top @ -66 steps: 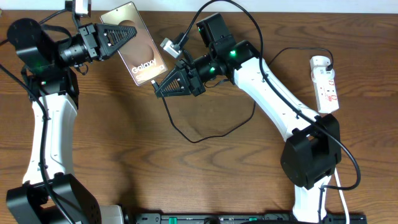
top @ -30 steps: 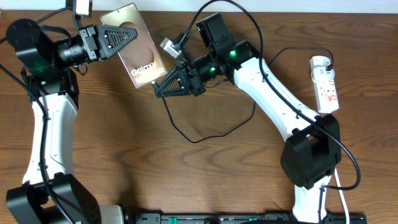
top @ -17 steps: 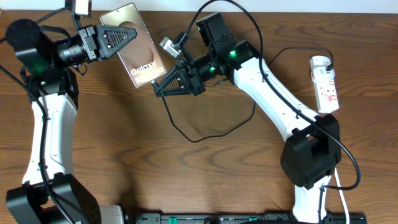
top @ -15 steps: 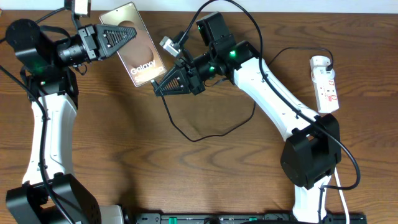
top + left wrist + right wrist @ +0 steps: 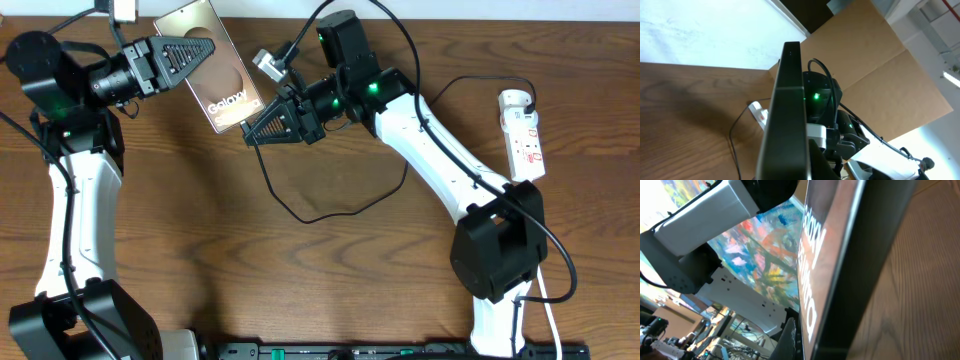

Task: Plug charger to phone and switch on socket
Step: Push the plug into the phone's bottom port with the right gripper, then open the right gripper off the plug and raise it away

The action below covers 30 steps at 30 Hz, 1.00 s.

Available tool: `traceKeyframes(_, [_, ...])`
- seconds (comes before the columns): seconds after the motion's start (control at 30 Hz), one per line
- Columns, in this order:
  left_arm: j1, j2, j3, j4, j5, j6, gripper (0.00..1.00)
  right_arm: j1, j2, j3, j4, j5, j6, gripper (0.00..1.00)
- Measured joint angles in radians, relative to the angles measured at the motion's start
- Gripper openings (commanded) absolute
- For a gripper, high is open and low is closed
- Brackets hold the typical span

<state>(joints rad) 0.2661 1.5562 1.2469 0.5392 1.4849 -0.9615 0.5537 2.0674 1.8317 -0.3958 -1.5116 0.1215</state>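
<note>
Black left claw (image 5: 200,48) is clamped on the flat dark-brown phone with white "Galaxy" lettering (image 5: 230,100), gripping the end away from the lettering. In the left wrist view the phone is edge-on between the fingers and runs straight out from the camera. The phone is over the far-left part of the brown wooden worktop (image 5: 250,290). It is slanted, lettered face up, with its lower end pointing at the right arm.

Black right claw (image 5: 254,134) is closed tight, its tip just beside the phone's lower end, near the corner. The thin black charger cable (image 5: 310,220) comes out from under that tip, so this claw is pinching the connector end. The connector itself is hidden, so I can't tell if it touches the port. In the right wrist view the phone's edge and lettering take up the middle of the frame, very close.

From the claw the cable drops toward the near side, loops across mid-worktop, then rises back under the white right forearm. The narrow white power strip with red marks (image 5: 527,140) lies at the right edge of the worktop, well apart from the phone and both claws. A white plug is seated at its far end. The switch position is too small to tell.
</note>
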Motion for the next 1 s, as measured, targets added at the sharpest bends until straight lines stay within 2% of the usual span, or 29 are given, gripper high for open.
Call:
traceKeyframes(0.3, [0.005, 0.000, 0.011, 0.005, -0.003, 0.028, 0.07, 0.000, 0.004, -0.011, 0.124, -0.006, 0.106, 0.01])
traceKeyframes(0.47, [0.006, 0.000, 0.012, 0.005, -0.003, 0.028, 0.08, 0.000, 0.004, -0.012, 0.138, -0.007, 0.137, 0.01])
traceKeyframes(0.53, [0.007, 0.000, 0.012, 0.005, -0.003, 0.028, 0.08, 0.000, 0.004, -0.012, 0.139, -0.008, 0.146, 0.44])
traceKeyframes(0.6, [0.007, 0.000, 0.012, 0.005, -0.005, 0.037, 0.07, 0.000, 0.004, -0.012, 0.141, -0.014, 0.151, 0.96])
traceKeyframes(0.63, [0.009, 0.000, 0.012, 0.004, -0.006, 0.043, 0.07, 0.000, 0.004, -0.012, 0.147, -0.018, 0.153, 0.99])
traceKeyframes(1.0, [0.044, 0.000, 0.010, -0.004, 0.058, 0.050, 0.07, -0.002, 0.003, -0.005, 0.154, -0.016, 0.153, 0.99])
